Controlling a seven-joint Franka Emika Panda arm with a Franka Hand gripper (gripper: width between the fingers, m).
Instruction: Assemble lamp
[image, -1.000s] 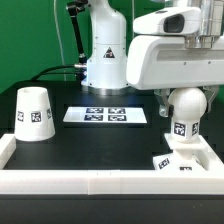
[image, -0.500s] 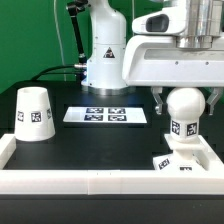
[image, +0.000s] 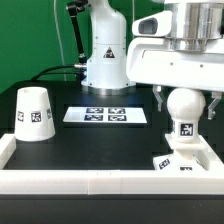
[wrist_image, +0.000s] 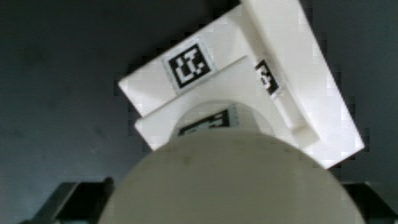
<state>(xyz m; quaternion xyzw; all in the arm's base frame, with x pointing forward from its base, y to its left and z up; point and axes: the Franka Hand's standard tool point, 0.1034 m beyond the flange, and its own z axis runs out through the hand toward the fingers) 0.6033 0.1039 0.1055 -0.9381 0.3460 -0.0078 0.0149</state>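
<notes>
- Bulb (image: 185, 108): stands upright on its neck on the base (image: 186, 160), at the exterior view's right, close to the white front rail (image: 90, 180). The wrist view shows the bulb (wrist_image: 222, 175) centred over the tagged base (wrist_image: 231, 75).
- Gripper (image: 186, 102): I read the jaws as holding. 1 grey finger (image: 160, 99) shows on each side of the bulb, with no gap, and the bulb is pinched.
- Handling, bulb: I judge it to be light, rigid, hollow plastic. The round, smooth dome would tend to slip out of flat pads. I would grip across its widest girth, jaws level, or lower at the neck.
- Handling, shade (image: 35, 113): it sits mouth down, well apart at the exterior view's left. I judge it to be light and stiff with tapered, slippery walls, so I would grip it across the narrower top.
- Change over the last 1.0 s: the gripper housing has shifted slightly on the level, and both fingers still grip the bulb's flanks.
- Unchanged: the base, shade and marker board (image: 107, 115) have not shifted.
</notes>
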